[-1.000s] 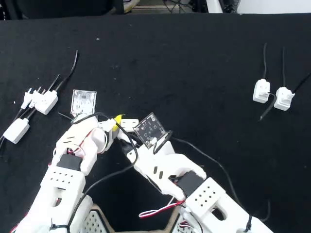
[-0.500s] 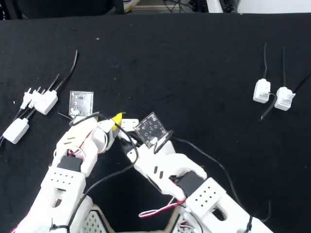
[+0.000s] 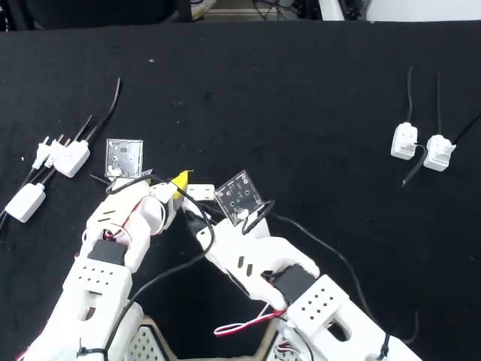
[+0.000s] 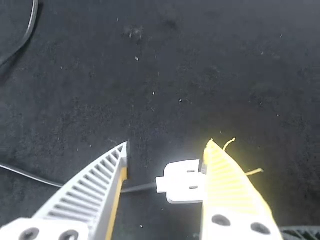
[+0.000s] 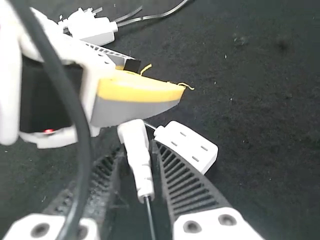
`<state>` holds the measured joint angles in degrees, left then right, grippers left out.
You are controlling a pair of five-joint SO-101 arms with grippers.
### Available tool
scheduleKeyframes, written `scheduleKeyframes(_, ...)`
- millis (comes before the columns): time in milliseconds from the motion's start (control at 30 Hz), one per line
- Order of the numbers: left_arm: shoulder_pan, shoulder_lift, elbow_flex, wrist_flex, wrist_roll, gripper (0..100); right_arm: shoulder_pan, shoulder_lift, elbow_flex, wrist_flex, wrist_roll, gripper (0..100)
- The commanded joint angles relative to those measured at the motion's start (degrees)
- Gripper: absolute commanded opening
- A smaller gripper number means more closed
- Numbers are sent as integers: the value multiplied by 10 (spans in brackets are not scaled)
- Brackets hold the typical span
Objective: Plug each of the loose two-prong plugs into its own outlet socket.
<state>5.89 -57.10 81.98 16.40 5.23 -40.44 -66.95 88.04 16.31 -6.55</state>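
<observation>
Black table (image 3: 301,90), near middle: our left pincer (image 4: 167,145) gapes wide, touching the outlet socket (image 4: 182,181), bracing it, we judge, so our right pincer (image 5: 136,146), clamped on a two-prong plug (image 5: 139,165), can push in.

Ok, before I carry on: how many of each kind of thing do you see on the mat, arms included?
Arms: 2
White pieces, left side: 4
White pieces, right side: 2
Socket by the left end effector: 1
Plug in the right end effector: 1
Total: 10
</observation>
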Motion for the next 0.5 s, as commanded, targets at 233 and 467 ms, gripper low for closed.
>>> scheduleKeyframes(233,36,7,13,0,-12,242,30,-29,-19,-32,-9,11)
scheduleKeyframes(467,36,7,13,1,-12,242,30,-32,-19,-31,-9,11)
